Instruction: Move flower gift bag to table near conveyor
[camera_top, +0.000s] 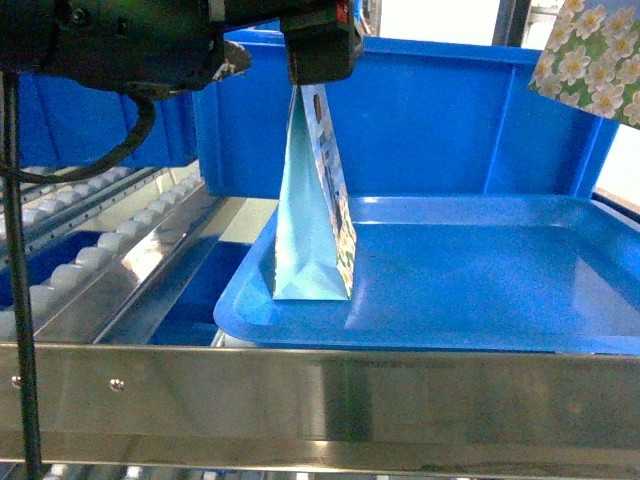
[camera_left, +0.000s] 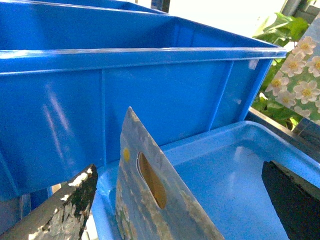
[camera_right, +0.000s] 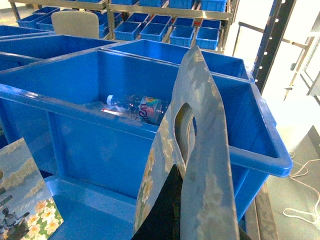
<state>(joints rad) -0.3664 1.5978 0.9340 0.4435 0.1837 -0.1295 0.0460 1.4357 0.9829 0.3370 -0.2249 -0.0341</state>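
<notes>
On the blue tray (camera_top: 480, 290), a flower gift bag (camera_top: 312, 215) stands upright near the left edge, its top directly beneath the left gripper (camera_top: 320, 50); jaw contact cannot be determined. A second flowered bag (camera_right: 192, 165) is clamped by the right gripper (camera_right: 167, 210), raised above the tray. A blue bin (camera_right: 100, 100) containing a bottle (camera_right: 135, 107) stands behind. The conveyor (camera_top: 90, 240) rollers lie left.

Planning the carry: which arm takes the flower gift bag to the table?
Right. The right end effector already grips the daisy-print paper gift bag, lifted above the blue plastic tray. The left end effector stands open around a pale blue paper bag.
</notes>
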